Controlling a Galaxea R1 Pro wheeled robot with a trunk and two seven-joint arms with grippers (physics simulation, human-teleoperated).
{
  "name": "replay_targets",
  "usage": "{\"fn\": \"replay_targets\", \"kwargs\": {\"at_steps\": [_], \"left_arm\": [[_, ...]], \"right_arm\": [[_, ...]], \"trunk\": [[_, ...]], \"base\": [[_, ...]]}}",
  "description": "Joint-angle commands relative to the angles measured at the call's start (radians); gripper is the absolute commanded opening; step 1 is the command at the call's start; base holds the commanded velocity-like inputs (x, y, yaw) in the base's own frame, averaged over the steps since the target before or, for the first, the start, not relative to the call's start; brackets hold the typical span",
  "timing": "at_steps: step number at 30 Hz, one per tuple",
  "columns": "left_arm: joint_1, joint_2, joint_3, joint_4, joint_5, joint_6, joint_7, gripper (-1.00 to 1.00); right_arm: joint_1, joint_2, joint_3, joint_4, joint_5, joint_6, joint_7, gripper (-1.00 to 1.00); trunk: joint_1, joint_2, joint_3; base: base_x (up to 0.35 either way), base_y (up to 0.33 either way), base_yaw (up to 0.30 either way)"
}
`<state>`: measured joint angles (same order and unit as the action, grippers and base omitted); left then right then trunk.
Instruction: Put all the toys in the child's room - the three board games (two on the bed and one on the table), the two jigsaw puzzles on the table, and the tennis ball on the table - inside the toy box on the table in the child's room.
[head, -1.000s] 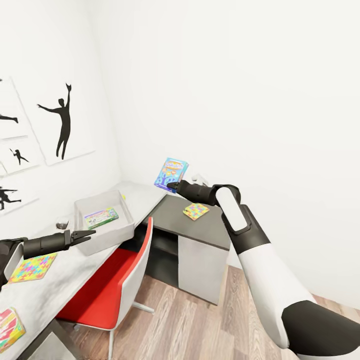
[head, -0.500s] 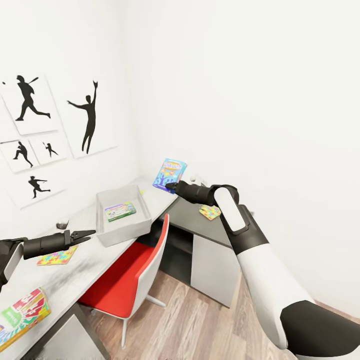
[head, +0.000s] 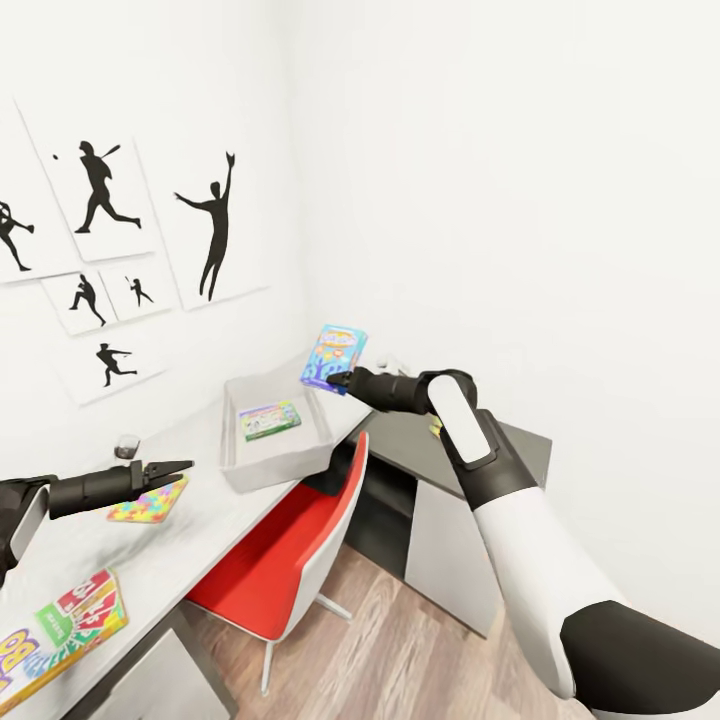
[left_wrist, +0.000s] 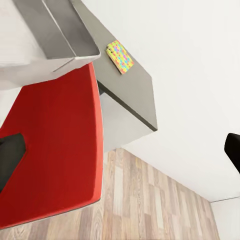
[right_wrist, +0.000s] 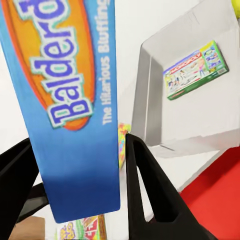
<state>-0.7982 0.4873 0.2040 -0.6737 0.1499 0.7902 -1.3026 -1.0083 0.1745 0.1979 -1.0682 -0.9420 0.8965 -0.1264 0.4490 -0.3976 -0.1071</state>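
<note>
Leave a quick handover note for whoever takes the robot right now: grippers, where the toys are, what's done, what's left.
Right gripper: shut on the blue board game, held upright in the air beside the toy box.
Left gripper: open, holding nothing, above the table by a jigsaw puzzle.
Done: one green board game lies inside the toy box.
Left: drop the blue game in; then the red board game at the table's near end, the jigsaw by the left gripper, and the second jigsaw on the dark desk section. The tennis ball looks like the yellow bit past the box; not sure.
</note>
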Motion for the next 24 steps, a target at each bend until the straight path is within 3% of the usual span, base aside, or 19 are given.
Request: {"fn": "replay_targets", "kwargs": {"at_steps": [1,15,24], "left_arm": [[-0.001,0.0,0.0,0.0,0.002,0.008,-0.002,1.0],[-0.001,-0.004,-0.001,0.0,0.002,0.006,-0.003,1.0],[-0.001,-0.007,-0.003,0.0,0.001,0.005,-0.001,1.0]], "right_arm": [[-0.001,0.0,0.0,-0.001,-0.015,0.006,-0.011,-1.0],[-0.001,0.0,0.028,0.013,-0.01,0.148,-0.014,-1.0],[-0.002,-0.01,0.03,0.015,-0.01,0.151,-0.014,-1.0]], "trunk": [[0.001,-0.002,-0.004],[0.001,-0.002,-0.022],[0.001,-0.002,-0.031]], "base": [[0.235,0.0,0.192],[0.071,0.014,0.19],[0.101,-0.008,0.136]]}}
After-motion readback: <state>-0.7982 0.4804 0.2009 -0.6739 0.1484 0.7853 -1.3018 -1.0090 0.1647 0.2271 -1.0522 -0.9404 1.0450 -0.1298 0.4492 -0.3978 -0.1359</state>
